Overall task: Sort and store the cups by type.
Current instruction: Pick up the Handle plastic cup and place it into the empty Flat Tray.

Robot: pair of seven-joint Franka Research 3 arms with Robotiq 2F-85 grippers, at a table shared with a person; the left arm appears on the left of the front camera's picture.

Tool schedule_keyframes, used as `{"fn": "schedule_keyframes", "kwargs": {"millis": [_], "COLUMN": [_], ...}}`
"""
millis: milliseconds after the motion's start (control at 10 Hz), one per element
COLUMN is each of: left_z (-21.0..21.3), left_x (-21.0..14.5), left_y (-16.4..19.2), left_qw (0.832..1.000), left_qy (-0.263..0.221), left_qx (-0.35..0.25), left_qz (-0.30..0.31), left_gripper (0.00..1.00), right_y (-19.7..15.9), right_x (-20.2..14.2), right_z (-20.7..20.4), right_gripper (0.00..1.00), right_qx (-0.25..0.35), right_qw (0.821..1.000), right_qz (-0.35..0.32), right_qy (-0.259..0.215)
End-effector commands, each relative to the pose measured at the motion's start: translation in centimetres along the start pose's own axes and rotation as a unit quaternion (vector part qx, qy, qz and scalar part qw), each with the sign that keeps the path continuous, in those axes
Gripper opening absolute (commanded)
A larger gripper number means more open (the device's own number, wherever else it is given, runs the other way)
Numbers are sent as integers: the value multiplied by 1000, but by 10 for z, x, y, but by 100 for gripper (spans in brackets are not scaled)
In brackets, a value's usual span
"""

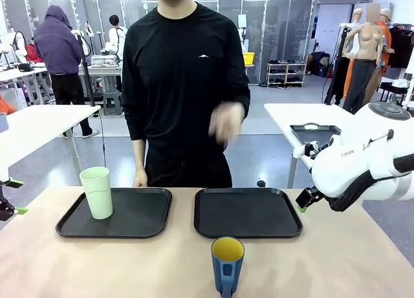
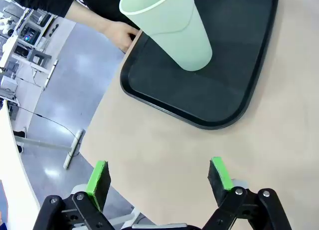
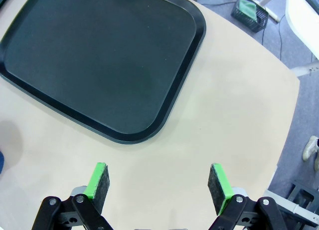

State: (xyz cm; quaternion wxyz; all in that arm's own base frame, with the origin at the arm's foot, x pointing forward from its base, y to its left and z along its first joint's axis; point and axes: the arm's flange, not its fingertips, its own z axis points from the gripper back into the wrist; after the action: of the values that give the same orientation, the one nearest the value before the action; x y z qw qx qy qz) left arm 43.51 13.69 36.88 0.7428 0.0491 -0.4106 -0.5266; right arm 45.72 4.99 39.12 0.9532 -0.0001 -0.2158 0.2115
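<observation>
Calling it half done: green cup (image 1: 96,192) on left tray (image 1: 139,215), blue mug (image 1: 227,266) untrayed bottom centre, my left gripper (image 2: 158,166) and right gripper (image 3: 158,168) gape empty.

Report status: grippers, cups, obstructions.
Left gripper open, right gripper open, both empty. Tall pale mint-green plastic tumbler upright on left black tray; dark blue handled mug on bare table before right black tray. Person's hand raised beyond it.

Left gripper (image 2: 159,182): jaws spread, above bare table (image 2: 164,140). Mint-green tumbler (image 2: 172,28) upright on black tray (image 2: 224,90); person's hand (image 2: 119,34) at tray edge.
</observation>
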Motion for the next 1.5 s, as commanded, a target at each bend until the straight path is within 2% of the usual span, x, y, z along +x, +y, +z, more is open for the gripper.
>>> {"fn": "schedule_keyframes", "kwargs": {"millis": [0,1400], "left_z": [7,7], "left_x": [3,3], "left_y": [4,4], "left_qw": [1000,1000], "left_qy": [-2,-2], "left_qx": [7,7], "left_qz": [-6,-6], "left_gripper": [100,100], "right_y": [-1,0], "right_x": [0,0], "right_z": [0,0], "right_gripper": [100,100], "right_qx": [3,0], "right_qw": [1000,1000], "right_qz": [-4,0], "right_qy": [-2,0]}}
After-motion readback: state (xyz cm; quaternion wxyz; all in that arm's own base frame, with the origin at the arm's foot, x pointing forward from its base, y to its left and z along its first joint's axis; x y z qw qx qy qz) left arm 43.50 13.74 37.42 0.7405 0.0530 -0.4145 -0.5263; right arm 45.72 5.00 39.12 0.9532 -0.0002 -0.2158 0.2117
